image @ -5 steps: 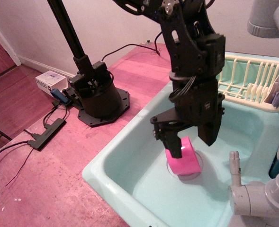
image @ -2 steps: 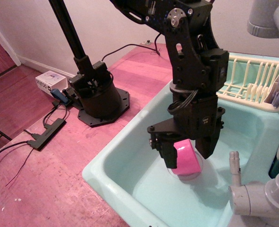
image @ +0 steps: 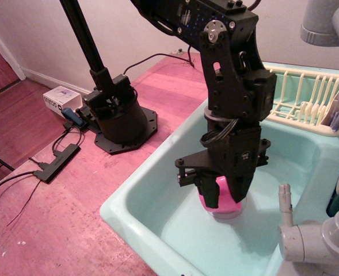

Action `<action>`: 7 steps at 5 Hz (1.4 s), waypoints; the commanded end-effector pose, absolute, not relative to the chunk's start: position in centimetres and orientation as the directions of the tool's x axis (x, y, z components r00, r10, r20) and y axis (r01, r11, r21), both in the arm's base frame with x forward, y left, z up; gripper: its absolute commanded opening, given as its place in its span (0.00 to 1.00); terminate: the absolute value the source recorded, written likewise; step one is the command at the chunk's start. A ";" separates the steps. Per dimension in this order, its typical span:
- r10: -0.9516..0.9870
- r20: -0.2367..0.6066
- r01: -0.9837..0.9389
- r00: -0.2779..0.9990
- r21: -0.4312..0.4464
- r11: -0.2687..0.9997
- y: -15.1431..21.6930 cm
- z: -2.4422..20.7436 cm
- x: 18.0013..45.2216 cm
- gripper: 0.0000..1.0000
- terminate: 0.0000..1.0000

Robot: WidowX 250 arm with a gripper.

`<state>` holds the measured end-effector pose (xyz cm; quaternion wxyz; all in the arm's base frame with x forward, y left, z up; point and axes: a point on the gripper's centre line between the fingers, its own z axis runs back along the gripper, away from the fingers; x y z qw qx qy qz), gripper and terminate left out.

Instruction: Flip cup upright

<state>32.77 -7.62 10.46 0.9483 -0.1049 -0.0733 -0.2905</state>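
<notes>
My tool [image: 222, 192] clamps the glossy pink plastic cup [image: 222, 198] between its black fingers, low inside the smooth, pale-green sink [image: 140, 195]. A ribbed cream dish rack [image: 298, 98] sits at the basin's far edge.

Single view, raised, angled down at sink [image: 134, 195], fairly near

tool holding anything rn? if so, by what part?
Yes: the tool is shut on the pink cup, fingers on opposite sides of its body, low in the sink. Handle not visible, so it's a side-wall hold.
</notes>
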 end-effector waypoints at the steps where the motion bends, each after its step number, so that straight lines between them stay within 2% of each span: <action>1: -0.560 0.238 0.600 0.793 -0.153 0.785 -8.7 11.2 32.4 0.00 0.00; 3: -0.577 0.246 0.620 0.779 -0.158 0.768 -9.6 11.7 30.7 0.00 0.00; 4: -0.599 0.266 0.648 0.755 -0.165 0.743 -10.2 10.9 30.4 1.00 0.00; 7: -0.538 0.318 0.595 0.781 -0.116 0.795 -9.4 12.0 31.0 1.00 0.00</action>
